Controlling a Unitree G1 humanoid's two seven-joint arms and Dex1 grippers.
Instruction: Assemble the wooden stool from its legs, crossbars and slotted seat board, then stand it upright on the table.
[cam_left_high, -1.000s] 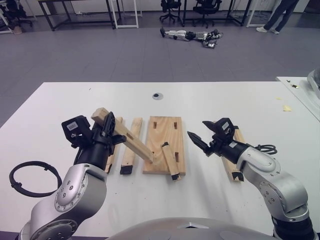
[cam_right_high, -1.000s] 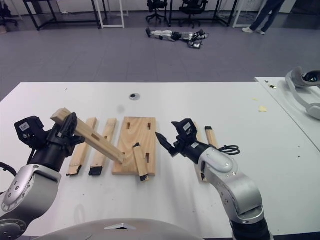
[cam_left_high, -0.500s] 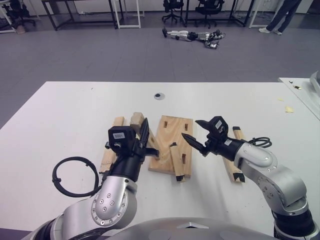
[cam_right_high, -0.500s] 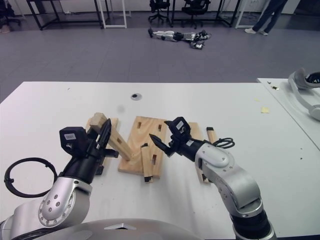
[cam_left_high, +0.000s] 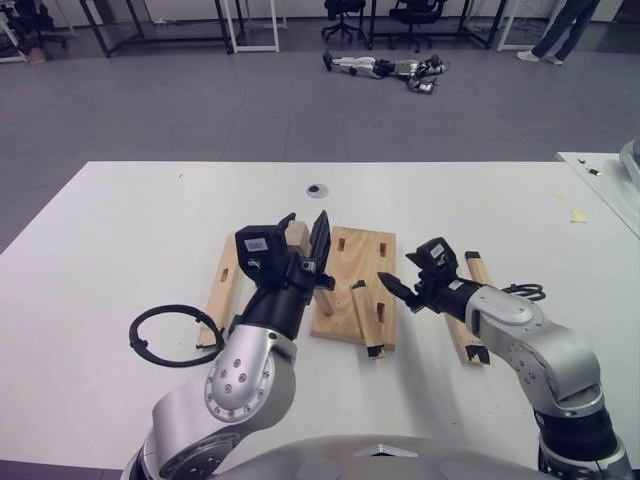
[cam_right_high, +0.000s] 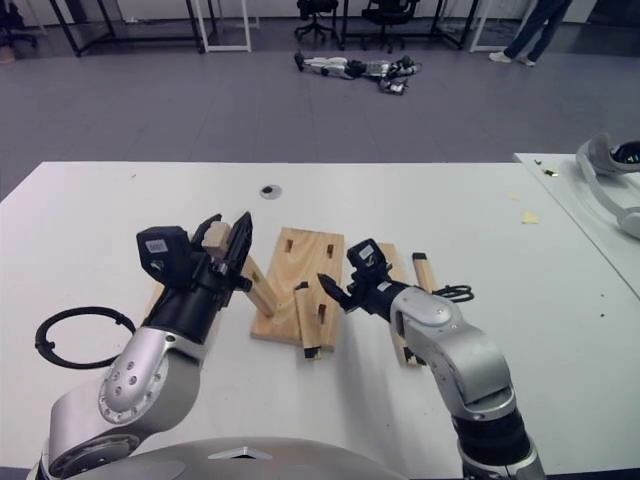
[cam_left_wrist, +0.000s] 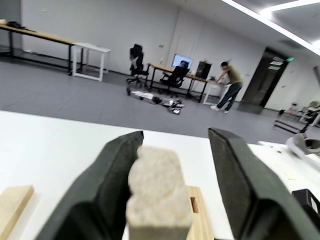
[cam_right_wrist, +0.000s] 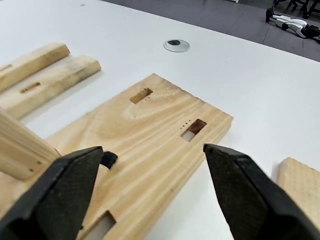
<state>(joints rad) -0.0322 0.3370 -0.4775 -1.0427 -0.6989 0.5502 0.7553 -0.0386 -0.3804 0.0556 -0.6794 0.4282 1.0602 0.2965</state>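
pale tan seat board (cam_left_high: 365, 255), white table (cam_left_high: 120, 230)

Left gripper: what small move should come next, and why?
Probably open the left gripper wider around the wooden leg: its fingers stand apart, the leg's end touching just one, and the leg leans tilted with its foot on the seat board, so it looks to be being let go.

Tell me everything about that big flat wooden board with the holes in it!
The slotted seat board is a pale rectangular wooden plank lying flat on the white table. Small rectangular slots are cut through it. A short leg with a dark tip lies across its near edge, and a second leg leans on its near left corner, slanting up into the left tool. The open right tool hovers over its right side.
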